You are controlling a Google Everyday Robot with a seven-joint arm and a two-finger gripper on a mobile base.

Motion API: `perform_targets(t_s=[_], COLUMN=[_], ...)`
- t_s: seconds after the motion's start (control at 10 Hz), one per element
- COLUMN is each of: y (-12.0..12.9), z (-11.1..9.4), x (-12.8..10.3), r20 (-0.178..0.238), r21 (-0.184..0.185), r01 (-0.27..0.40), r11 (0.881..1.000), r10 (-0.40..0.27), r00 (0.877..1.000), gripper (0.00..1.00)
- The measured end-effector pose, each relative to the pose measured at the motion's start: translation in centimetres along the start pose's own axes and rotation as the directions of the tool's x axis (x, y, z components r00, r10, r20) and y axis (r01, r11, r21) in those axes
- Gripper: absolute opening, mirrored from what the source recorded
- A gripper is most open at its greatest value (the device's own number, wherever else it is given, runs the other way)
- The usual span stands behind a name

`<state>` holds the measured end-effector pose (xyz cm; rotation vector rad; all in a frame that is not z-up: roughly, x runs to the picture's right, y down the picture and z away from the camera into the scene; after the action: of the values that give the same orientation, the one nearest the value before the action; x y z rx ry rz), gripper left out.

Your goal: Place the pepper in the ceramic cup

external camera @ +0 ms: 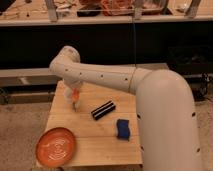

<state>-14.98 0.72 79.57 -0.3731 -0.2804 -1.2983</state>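
Over the far-left surface (100, 137), end effector (75, 103) meets pepper (75, 94) beside ceramic cup (68, 93) — grip state cannot be told.

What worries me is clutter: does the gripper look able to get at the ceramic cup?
Probably yes: the gripper, the pepper at it, hangs right beside the ceramic cup; the blue sponge lies apart.

Orange pepper (75, 94) at the hand (75, 103) above the table (100, 136); plate (56, 146) orange, white-swirled.
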Motion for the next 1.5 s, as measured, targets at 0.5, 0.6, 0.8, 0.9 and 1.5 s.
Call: perform_targets(t_s=[0.5, 0.6, 0.8, 0.9, 1.5], y=[-1.0, -1.1, -1.2, -1.4, -1.9], z=[0.4, 0.6, 0.8, 0.9, 1.5], x=[0.3, 0.3, 0.4, 0.4, 0.8], r20=[-0.019, -0.021, -0.027, -0.029, -0.040], r21=[0.013, 0.016, 0.021, 0.023, 0.036], r01=[0.018, 0.026, 0.032, 0.037, 0.074], r11=[1.000, 1.000, 0.999, 0.999, 0.997], r10=[-0.018, -0.025, -0.031, -0.036, -0.072], r00=[1.000, 0.999, 0.999, 0.999, 0.997], gripper=[0.00, 0.00, 0.00, 0.00, 0.00])
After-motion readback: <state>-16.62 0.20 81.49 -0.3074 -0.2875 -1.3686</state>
